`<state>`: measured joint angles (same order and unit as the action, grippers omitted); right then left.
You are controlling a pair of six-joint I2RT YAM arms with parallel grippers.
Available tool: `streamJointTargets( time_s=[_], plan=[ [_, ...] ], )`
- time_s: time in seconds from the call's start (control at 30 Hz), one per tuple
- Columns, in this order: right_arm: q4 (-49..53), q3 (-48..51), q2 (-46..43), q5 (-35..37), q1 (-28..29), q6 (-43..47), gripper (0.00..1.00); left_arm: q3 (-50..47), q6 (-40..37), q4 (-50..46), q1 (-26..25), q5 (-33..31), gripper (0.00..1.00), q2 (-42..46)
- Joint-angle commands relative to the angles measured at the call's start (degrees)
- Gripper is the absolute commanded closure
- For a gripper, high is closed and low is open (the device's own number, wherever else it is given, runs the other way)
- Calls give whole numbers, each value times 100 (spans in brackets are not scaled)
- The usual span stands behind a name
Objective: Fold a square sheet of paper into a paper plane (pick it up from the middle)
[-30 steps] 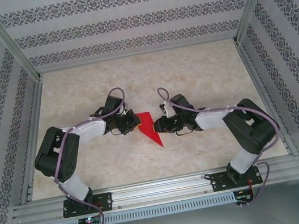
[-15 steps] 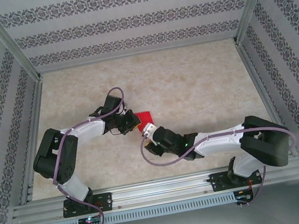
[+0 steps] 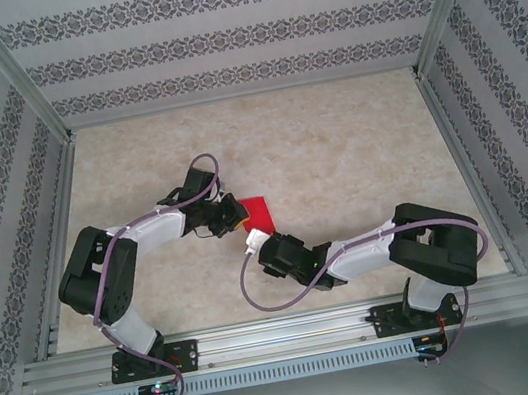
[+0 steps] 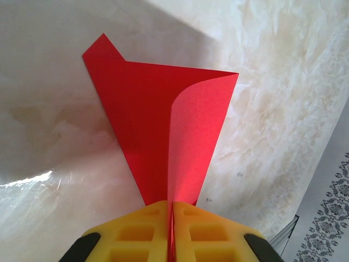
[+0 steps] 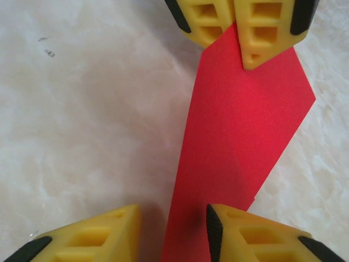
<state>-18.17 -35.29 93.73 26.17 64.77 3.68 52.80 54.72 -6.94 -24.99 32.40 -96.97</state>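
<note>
Partly folded paper plane (image 4: 158,125), light, thin and easily creased, on the counter (image 4: 272,109): one end pinched between left fingers (image 4: 136,234), other end between spread right fingers (image 5: 251,234). Likely best gripped along stiffer folded edges.

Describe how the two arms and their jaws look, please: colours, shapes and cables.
Both the left arm and the right arm have white links joined by bulky black joint housings. A pale purple cable runs along each, looping free near the wrist. The jaws are yellow blocks with square recesses and black outer edges.
</note>
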Motion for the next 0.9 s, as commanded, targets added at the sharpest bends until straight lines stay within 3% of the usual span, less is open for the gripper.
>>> streamJointTargets(
  time_s=[0.0, 0.87],
  plan=[
    [-202, -188, 83, 276, 58, 169, 65, 108, 74, -143, 58, 7, 88, 95],
    [90, -312, 227, 662, 63, 319, 99, 66, 77, -240, 65, -92, 87, 204]
  ],
)
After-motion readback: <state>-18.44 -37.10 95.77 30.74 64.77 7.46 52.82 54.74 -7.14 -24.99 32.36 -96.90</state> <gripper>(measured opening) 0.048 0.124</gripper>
